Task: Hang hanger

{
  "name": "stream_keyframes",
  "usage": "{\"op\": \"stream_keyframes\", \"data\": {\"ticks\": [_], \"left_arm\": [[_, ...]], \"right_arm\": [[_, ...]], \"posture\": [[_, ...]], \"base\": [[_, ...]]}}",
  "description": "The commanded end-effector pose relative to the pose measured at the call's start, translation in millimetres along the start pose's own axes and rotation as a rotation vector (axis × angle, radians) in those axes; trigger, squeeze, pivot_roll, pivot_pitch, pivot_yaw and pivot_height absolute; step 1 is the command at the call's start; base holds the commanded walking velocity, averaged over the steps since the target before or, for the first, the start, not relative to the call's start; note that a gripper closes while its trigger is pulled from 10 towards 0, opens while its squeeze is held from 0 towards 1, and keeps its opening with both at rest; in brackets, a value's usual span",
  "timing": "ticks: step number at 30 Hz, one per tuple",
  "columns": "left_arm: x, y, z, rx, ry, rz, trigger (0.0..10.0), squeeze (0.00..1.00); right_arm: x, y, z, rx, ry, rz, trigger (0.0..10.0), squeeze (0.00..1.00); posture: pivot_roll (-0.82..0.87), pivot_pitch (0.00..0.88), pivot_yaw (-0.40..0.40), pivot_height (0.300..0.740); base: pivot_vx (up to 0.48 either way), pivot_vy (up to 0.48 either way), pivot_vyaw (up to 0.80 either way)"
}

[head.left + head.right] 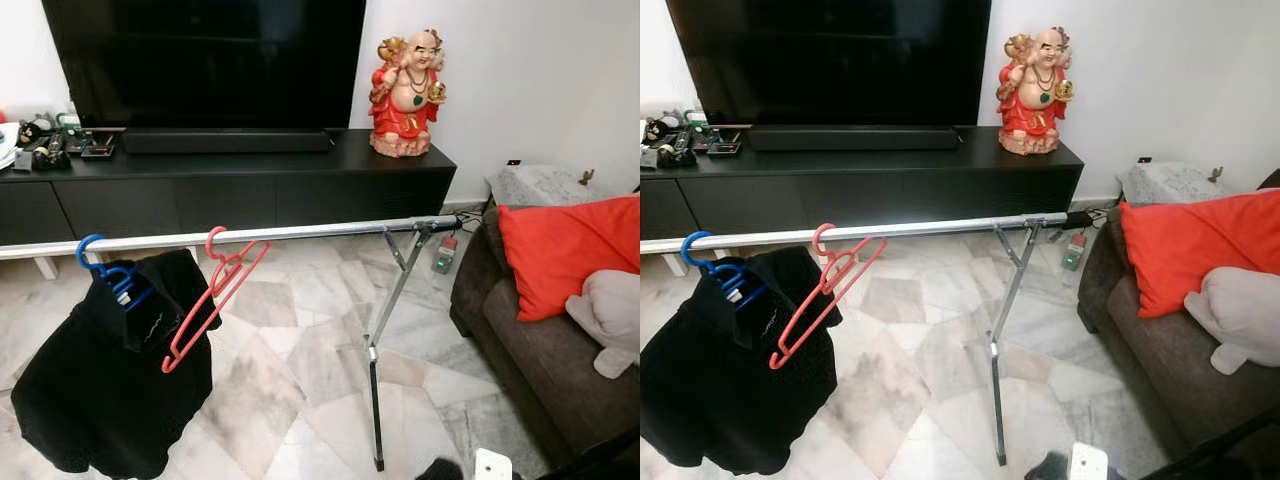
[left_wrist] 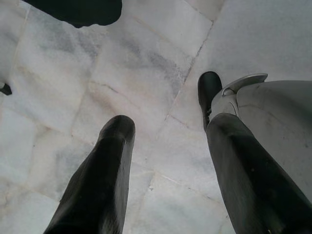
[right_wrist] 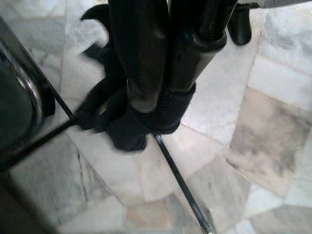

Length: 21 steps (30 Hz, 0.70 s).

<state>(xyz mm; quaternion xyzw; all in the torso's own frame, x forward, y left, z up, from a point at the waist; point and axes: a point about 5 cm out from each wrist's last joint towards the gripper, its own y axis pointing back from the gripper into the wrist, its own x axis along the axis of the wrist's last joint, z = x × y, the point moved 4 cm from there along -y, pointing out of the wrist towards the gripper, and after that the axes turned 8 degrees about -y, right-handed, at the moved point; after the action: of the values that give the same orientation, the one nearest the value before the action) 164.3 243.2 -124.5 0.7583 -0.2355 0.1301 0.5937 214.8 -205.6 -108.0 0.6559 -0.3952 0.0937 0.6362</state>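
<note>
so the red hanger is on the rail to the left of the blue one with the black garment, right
Not quite. The red hanger is on the rail, but it hangs to the right of the blue hanger, which carries the black garment. The left eye view shows this order, and so does the right eye view.

Soft, even daylight is filling the room; the white wall (image 1: 520, 90) and marble floor (image 1: 300, 400) are showing bright, without hard shadows. The TV screen (image 1: 200, 60) is reading dull black. Head views are looking sharp. In the right wrist view, the dark fingers (image 3: 146, 58) are blurring close up.
</note>
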Motion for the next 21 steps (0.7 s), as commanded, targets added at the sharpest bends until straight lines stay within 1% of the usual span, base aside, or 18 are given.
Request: {"op": "stream_keyframes", "data": {"ticks": [1, 2, 4, 6, 7, 9, 12, 15, 21], "left_arm": [[-5.7, 1.0, 1.9, -0.003, 0.015, -0.015, 10.0, 0.00], [-5.7, 1.0, 1.9, -0.003, 0.015, -0.015, 10.0, 0.00], [-7.1, 1.3, 2.3, -0.010, 0.016, -0.017, 10.0, 0.00], [-7.5, 1.3, 2.4, -0.014, 0.016, -0.017, 10.0, 0.00], [-7.7, 1.4, 2.3, -0.017, 0.013, -0.017, 10.0, 0.00], [-8.0, 1.5, 1.5, -0.017, 0.012, -0.017, 10.0, 0.00], [-7.8, 1.5, 0.9, -0.020, 0.005, -0.015, 10.0, 0.00], [-6.6, 1.4, 0.3, -0.024, -0.012, -0.010, 10.0, 0.00], [-5.6, 1.3, -1.5, -0.023, -0.022, -0.005, 10.0, 0.00]], "right_arm": [[-4.8, 1.1, 5.6, -0.021, -0.020, -0.016, 10.0, 0.00], [-4.8, 1.1, 5.6, -0.021, -0.020, -0.016, 10.0, 0.00], [-12.4, 3.8, 16.5, -0.044, -0.033, -0.041, 10.0, 0.00], [-14.6, 5.0, 21.2, -0.050, -0.036, -0.048, 10.0, 0.00], [-16.5, 6.5, 27.7, -0.060, -0.042, -0.052, 10.0, 0.00], [-17.8, 7.4, 30.9, -0.067, -0.052, -0.053, 10.0, 0.00], [-20.0, 10.6, 45.0, -0.099, -0.088, -0.056, 10.0, 0.00], [-22.8, 13.4, 54.5, -0.117, -0.102, -0.064, 10.0, 0.00], [-28.5, 16.1, 61.0, -0.132, -0.106, -0.083, 10.0, 0.00]], "posture": [[0.08, 0.000, -0.037, 0.740], [0.08, 0.000, -0.037, 0.740], [0.07, 0.000, -0.033, 0.740], [0.06, 0.000, -0.031, 0.740], [0.04, 0.000, -0.026, 0.740], [0.02, 0.000, -0.017, 0.740], [0.01, 0.000, -0.004, 0.740], [0.00, 0.000, 0.009, 0.740], [-0.01, 0.000, 0.023, 0.740]], "base": [[0.000, 0.000, 0.00], [0.000, 0.000, 0.00], [0.000, 0.000, 0.00], [0.000, 0.000, 0.00], [0.000, 0.000, 0.00], [0.000, 0.000, 0.00], [0.000, 0.000, 0.00], [0.000, 0.000, 0.00], [0.000, 0.000, 0.00]]}}
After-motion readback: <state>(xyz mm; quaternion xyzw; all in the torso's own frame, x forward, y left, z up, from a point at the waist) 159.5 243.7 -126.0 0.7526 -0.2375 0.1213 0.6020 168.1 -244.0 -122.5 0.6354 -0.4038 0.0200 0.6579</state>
